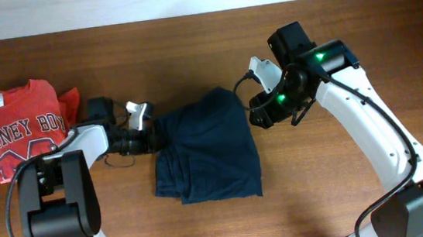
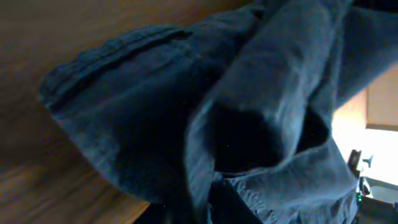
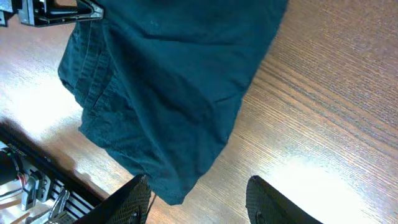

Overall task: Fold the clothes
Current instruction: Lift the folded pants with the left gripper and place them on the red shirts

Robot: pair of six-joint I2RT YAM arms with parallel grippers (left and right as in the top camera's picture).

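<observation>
The overhead camera looks straight down on the table (image 1: 211, 33). Both wrist cameras sit very near the clothes (image 1: 206, 146) (image 2: 143, 106) (image 3: 168, 81), which all three views share.

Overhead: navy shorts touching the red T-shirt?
No, the navy shorts lie well to the right of the red T-shirt, with a plain gap between them.

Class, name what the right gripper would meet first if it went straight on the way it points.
Probably the navy garment, whose edge lies just before the right gripper; depth unclear.
</observation>
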